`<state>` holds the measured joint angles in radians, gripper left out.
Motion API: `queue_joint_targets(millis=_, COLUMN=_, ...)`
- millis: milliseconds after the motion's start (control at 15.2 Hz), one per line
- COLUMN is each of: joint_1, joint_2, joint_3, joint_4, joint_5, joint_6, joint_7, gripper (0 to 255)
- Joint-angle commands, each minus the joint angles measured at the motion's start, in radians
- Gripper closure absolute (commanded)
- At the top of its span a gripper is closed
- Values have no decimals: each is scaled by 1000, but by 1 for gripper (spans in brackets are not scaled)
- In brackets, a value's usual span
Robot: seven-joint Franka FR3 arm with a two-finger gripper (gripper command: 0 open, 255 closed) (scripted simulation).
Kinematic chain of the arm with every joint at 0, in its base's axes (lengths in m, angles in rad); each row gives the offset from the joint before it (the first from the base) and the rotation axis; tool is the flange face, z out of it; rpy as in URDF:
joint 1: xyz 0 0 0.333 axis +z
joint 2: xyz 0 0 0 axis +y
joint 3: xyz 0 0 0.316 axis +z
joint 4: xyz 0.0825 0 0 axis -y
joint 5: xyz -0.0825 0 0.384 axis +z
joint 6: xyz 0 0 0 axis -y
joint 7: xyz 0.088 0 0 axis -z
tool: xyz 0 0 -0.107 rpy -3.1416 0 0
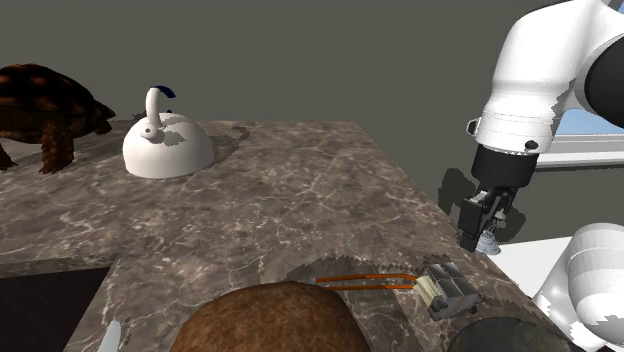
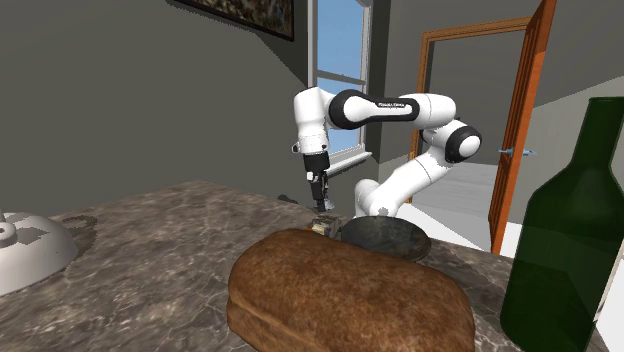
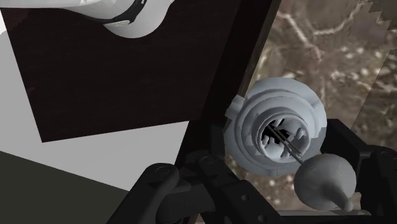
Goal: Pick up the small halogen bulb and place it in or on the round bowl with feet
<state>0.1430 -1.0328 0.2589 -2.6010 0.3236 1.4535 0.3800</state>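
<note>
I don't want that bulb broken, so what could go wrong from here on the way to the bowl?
1. The gripper clasps the bulb in the air right at the edge of the counter. If the bulb slips, it may fall past the counter.
2. A grey ribbed object lies on the counter between the bulb and the dark bowl. A low path could knock into it.

The gripper (image 1: 484, 238) is hanging just past the counter's (image 1: 300, 190) edge, with the bulb (image 3: 277, 130) sitting clasped between its fingers. The bowl (image 2: 385, 235) is standing near, lower than the gripper. The loaf (image 2: 345, 290) is lying beside the bowl, and the kettle (image 1: 165, 140) is sitting well apart.
</note>
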Motion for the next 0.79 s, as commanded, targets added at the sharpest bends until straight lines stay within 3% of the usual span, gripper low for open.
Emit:
queue_joint_targets(millis=0, joint_1=0, joint_2=0, joint_3=0, joint_4=0, joint_5=0, joint_6=0, joint_7=0, gripper=255)
queue_joint_targets(millis=198, joint_1=0, joint_2=0, joint_3=0, joint_4=-1, joint_5=0, joint_6=0, joint_7=0, gripper=255)
queue_joint_targets(millis=726, joint_1=-9, joint_2=34, joint_3=-22, joint_4=121, joint_5=-21, joint_6=-87, joint_7=13, gripper=255)
